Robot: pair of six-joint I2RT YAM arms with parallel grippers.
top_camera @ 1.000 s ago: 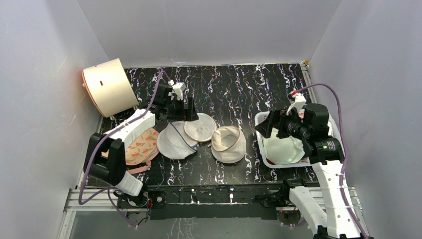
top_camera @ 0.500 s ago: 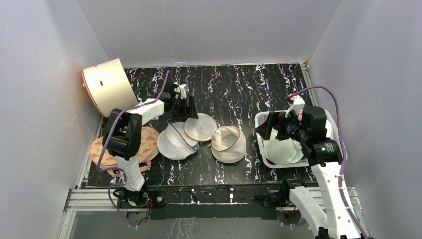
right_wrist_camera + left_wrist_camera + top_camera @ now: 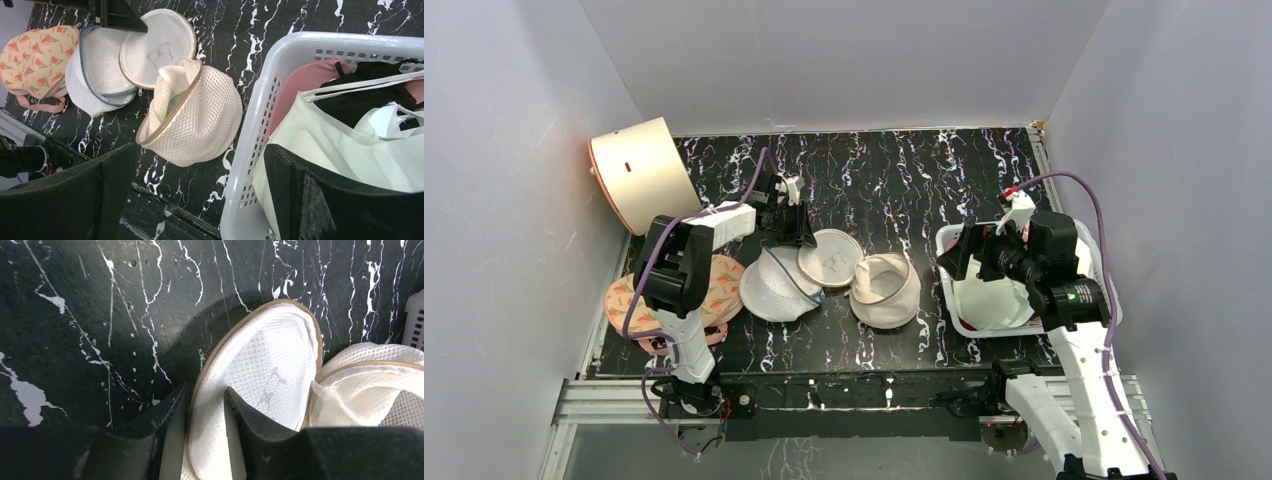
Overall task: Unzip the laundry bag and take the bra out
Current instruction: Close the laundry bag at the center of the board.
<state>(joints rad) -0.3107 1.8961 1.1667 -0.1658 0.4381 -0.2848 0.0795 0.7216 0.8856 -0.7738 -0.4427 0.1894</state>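
The laundry bag lies mid-table as a cream mesh body (image 3: 886, 292) with its mouth gaping. Its round flat face (image 3: 827, 258) carries a small line drawing (image 3: 270, 387). My left gripper (image 3: 796, 230) stands at that face's far-left rim. In the left wrist view the gripper (image 3: 205, 390) has narrowed, one finger (image 3: 170, 410) outside the tan zipper rim and the other on the mesh. A gap still shows between them. My right gripper (image 3: 200, 150) hangs wide open over the basket's left edge, holding nothing. A pale garment (image 3: 310, 145) with black parts (image 3: 360, 97), seemingly the bra, lies in the basket.
A white dome-shaped mesh bag (image 3: 774, 287) with a dark zipper touches the cream face on its left. A peach printed bag (image 3: 714, 290) lies further left, under my left arm. A cream drum (image 3: 639, 175) stands at the back left. The white basket (image 3: 949, 300) sits at the right.
My left arm has folded back at the elbow while its gripper came down to the bag's rim. Its jaws have gone from wide to narrow around that rim. The right arm has barely moved.
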